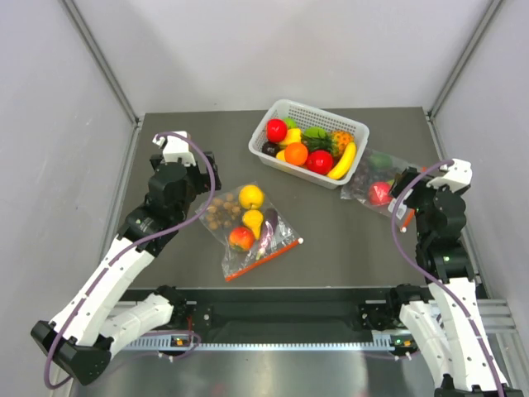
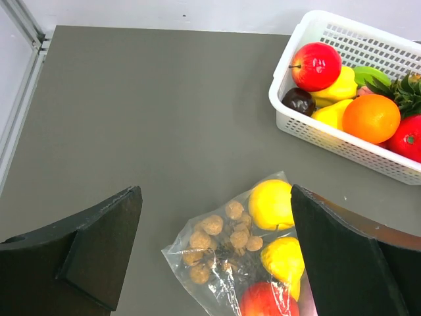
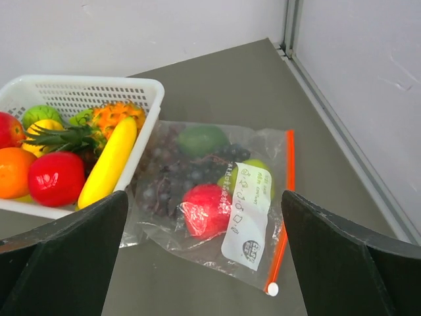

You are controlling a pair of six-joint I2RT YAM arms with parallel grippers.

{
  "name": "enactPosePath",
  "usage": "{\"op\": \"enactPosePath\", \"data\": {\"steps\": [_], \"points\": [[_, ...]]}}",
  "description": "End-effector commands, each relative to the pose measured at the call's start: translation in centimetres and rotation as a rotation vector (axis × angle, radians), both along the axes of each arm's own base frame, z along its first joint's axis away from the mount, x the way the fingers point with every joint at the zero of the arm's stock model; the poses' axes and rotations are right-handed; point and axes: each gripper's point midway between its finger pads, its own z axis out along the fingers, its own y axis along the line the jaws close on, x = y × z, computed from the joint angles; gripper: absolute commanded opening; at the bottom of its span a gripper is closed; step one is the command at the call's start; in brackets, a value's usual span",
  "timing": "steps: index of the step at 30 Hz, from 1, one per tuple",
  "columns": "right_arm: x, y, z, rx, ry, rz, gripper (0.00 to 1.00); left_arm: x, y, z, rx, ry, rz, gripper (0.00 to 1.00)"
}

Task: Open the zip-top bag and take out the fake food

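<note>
The zip-top bag (image 3: 263, 260) lies flat on the grey table to the right of the basket, with its orange-red zip strip (image 3: 287, 197) along the right edge and a white slider (image 3: 272, 288) at the near end. Inside it are a red apple (image 3: 207, 207), a light-green pear (image 3: 260, 172), dark grapes (image 3: 164, 178) and a dark-green round fruit (image 3: 200, 139). The bag also shows in the top view (image 1: 374, 184). My right gripper (image 3: 204, 263) is open and empty, hovering high above the bag (image 1: 411, 203). My left gripper (image 2: 217, 257) is open and empty (image 1: 201, 178).
Below my left gripper lies a second clear bag (image 1: 248, 227) with a lemon (image 2: 271, 204), a yellow pear, brown nuts (image 2: 217, 230) and a red-yellow apple. A white basket (image 1: 355, 126) of fruit stands at the back. Grey walls enclose the table's sides and back.
</note>
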Motion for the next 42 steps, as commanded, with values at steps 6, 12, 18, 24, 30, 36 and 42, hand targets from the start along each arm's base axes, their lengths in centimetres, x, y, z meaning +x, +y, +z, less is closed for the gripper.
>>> {"op": "enactPosePath", "data": {"steps": [6, 12, 18, 24, 30, 36, 42], "points": [[-0.4, -0.7, 1.8, 0.008, -0.047, -0.046, 1.00, -0.4, 0.8, 2.7, -0.029, -0.070, 0.026, 0.99], [-0.2, -1.3, 1.3, 0.014, -0.033, -0.082, 1.00, -0.3, 0.6, 2.2, -0.021, -0.058, 0.018, 0.99], [1.3, -2.2, -1.8, 0.012, 0.122, -0.151, 1.00, -0.4, -0.2, 1.1, -0.016, -0.034, -0.031, 0.99], [2.8, -3.0, -7.5, -0.005, 0.338, -0.205, 1.00, -0.7, -1.7, 0.9, -0.033, -0.045, -0.120, 0.99], [3.2, -3.1, -12.4, 0.066, 0.471, -0.177, 1.00, -0.1, -3.4, -0.3, -0.041, -0.004, -0.186, 0.99], [3.1, -2.4, -17.3, 0.267, 0.581, -0.077, 1.00, 0.0, -5.5, -1.2, -0.043, 0.046, -0.276, 0.99], [2.3, -0.6, -20.2, 0.343, 0.664, -0.010, 0.98, -0.3, -6.2, -0.9, -0.058, 0.045, -0.307, 0.99]]}}
